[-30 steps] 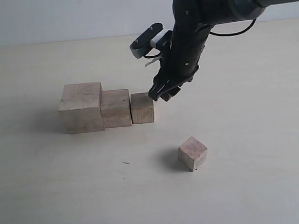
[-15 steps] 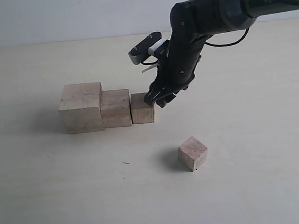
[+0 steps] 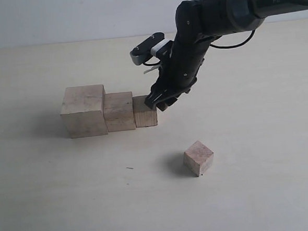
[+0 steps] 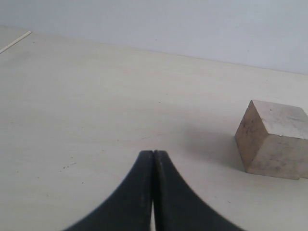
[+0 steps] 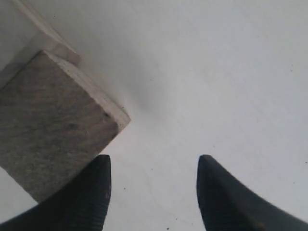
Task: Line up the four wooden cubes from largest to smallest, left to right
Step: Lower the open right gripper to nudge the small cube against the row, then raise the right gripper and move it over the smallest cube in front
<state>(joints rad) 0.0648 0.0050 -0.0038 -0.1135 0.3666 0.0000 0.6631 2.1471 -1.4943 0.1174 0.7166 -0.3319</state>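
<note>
My right gripper (image 3: 161,101) hangs with its jaws apart and nothing between them, just right of the third cube (image 3: 145,111). In the wrist view one finger (image 5: 91,197) overlaps that cube's corner; I cannot tell whether it really touches. My left gripper (image 4: 153,161) has its jaws pressed together and holds nothing.

I judge the four wooden cubes to be solid, stiff and fairly light: they should neither crush nor bend, and their matte bare faces should give my pads good friction. The place to grip is two opposite flat faces, near mid-height, never across the corners.

All four are pale tan with faint grain and slightly darker smudged patches. The largest cube (image 3: 83,110), the second cube (image 3: 118,111) and the third sit side by side in a row at the left centre of the exterior frame, stepping down in height toward the right. The smallest cube (image 3: 198,158) lies alone on the table (image 3: 263,192), lower right of centre, well apart from the row and turned with a corner toward the camera, so I'd square my jaws to its faces first
</note>
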